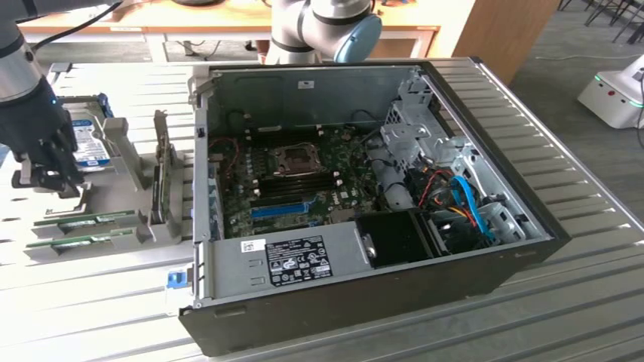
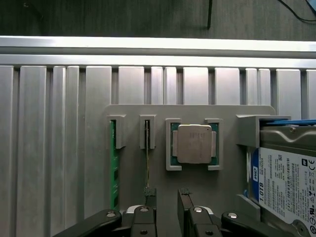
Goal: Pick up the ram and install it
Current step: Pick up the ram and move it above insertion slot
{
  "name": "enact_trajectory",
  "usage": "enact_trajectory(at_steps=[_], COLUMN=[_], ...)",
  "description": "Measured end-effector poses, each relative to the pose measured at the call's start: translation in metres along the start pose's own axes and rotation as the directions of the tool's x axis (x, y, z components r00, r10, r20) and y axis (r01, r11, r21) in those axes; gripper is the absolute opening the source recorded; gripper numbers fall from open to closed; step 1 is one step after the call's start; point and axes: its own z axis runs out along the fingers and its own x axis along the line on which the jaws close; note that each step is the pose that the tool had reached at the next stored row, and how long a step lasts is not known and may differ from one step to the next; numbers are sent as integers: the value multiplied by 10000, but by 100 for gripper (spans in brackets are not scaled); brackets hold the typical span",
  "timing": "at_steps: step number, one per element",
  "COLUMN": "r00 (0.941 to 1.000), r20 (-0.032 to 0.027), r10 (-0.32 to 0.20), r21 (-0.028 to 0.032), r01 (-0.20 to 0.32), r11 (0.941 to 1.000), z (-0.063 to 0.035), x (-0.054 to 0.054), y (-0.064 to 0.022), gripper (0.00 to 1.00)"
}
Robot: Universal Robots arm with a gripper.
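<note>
Gripper [image 2: 167, 197] hung over the grey holder [image 2: 197, 185] with its two fingers a little way apart and nothing between them. Two green sticks stood on edge in the holder's slots. The ram [image 2: 147, 158] sat in the slot next to the holder's processor bay, with one fingertip [image 2: 148, 193] lined up over its end; whether they touched could not be told. The second stick [image 2: 114, 165] sat in the holder's outermost slot. One processor [image 2: 194, 144] lay flat in the holder's middle bay. One hard drive [image 2: 286, 182] stood at the holder's opposite end from the sticks, and its white-and-blue label read "1.0TB"; the finer print was illegible. One upright expansion card [image 1: 161, 181] stood along the holder's case-side edge. One open computer case [image 1: 483, 264] lay beside the holder, on the exterior view's right, and the writing on its white sticker [image 1: 297, 260] was too small to read.
</note>
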Motion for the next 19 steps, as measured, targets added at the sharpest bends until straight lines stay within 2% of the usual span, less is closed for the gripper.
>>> enact_trajectory(at_steps=[4, 13, 19], r00=[10000, 10000, 10000], r20=[0, 1, 0], r10=[0, 2, -1], r21=[0, 2, 0], r01=[0, -2, 1], r11=[10000, 10000, 10000], z=[33, 39, 36], x=[1, 3, 57], y=[-1, -1, -3], gripper=[31, 31, 31])
